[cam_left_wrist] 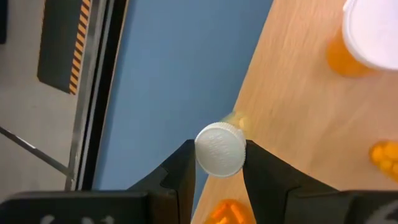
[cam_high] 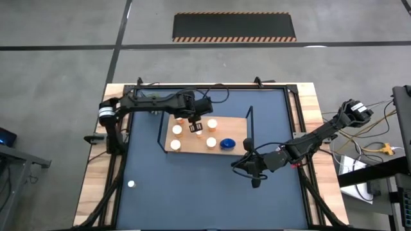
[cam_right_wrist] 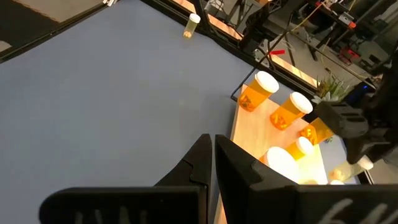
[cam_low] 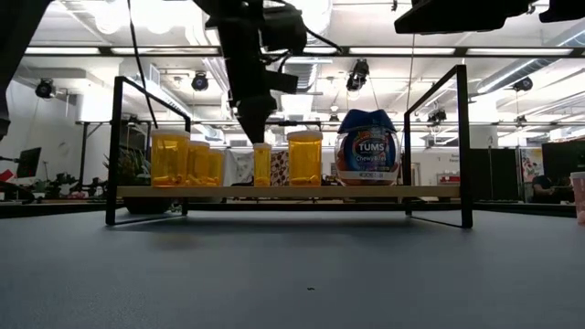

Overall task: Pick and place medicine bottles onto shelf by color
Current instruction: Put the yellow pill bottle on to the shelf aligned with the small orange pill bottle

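1. Left arm (cam_high: 154, 101): black jointed links, a white-grey band near its base, thin black cables along it.
2. Right arm (cam_high: 314, 138): black, with a similar pale band.
3. Fingers (cam_left_wrist: 177, 177): matte black, flat, tapering.

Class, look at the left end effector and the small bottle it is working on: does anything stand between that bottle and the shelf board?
Nothing visible does. The left end effector is shut on the small bottle, which is held over the edge of the shelf board among the other orange bottles.
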You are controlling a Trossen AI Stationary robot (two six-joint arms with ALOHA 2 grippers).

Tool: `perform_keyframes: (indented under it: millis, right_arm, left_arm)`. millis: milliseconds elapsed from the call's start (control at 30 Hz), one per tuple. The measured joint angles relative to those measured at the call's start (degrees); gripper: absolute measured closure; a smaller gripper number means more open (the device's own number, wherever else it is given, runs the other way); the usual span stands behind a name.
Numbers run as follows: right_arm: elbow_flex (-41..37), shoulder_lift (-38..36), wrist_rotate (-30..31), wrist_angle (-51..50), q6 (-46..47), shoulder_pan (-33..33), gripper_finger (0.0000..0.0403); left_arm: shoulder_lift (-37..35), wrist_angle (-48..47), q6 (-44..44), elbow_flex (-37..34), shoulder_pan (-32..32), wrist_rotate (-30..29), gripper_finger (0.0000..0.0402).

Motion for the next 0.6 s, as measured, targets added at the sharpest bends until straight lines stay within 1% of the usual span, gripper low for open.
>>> perform_keyframes:
  millis: [233,433,600]
  right_arm:
    - [0.0,0.0,0.0,0.0,0.5,0.0,0.039]
    - [0.0,0.0,0.0,-0.1,0.5,0.0,0.039]
    - [0.0,0.0,0.0,-0.1,0.5,0.0,0.039]
  left_arm:
    - [1.3,1.5,0.0,0.0,0.0,2.2,0.0305]
    - [1.3,-0.3,-0.1,-0.1,-0.4,2.4,0.0305]
    - [1.4,0.2,0.0,-0.1,-0.4,2.4,0.0305]
